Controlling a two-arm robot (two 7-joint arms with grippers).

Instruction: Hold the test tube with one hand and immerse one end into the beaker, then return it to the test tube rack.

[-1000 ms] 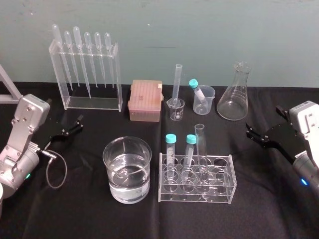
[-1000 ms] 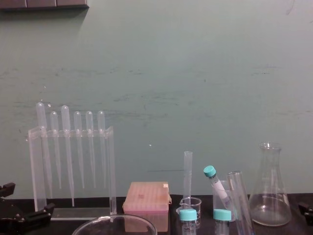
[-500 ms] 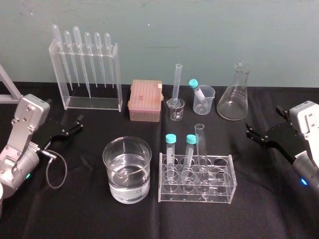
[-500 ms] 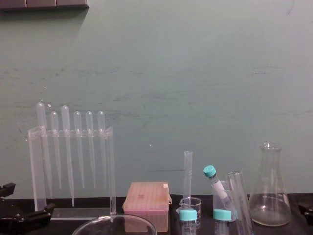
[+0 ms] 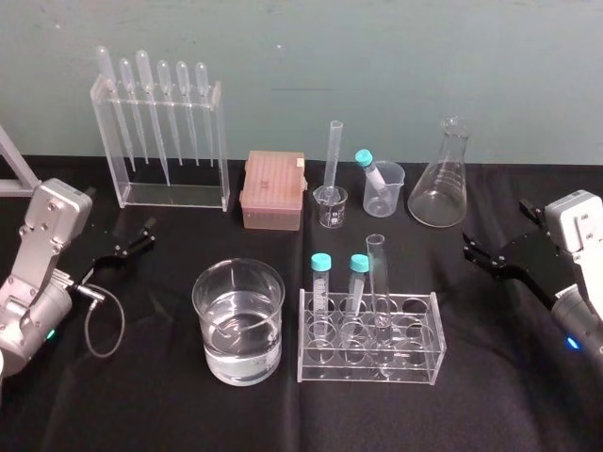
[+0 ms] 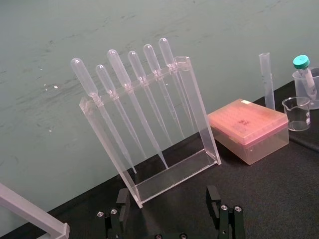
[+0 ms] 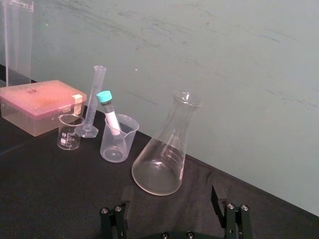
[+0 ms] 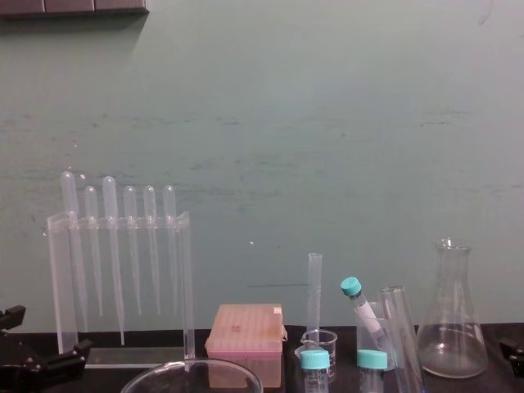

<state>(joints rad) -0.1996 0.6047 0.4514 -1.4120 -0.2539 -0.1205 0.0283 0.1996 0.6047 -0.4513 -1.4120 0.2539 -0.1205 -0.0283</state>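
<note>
Test tube (image 5: 378,275) in rack (image 5: 417,363), capped tubes (image 5: 358,279) beside, beaker (image 5: 200,303) just left

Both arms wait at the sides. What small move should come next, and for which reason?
Probably the right gripper should move toward the upper part of the test tube, jaws open. The tube stands untouched in the rack, nearer to this gripper than to the left gripper, parked beyond the beaker.
</note>
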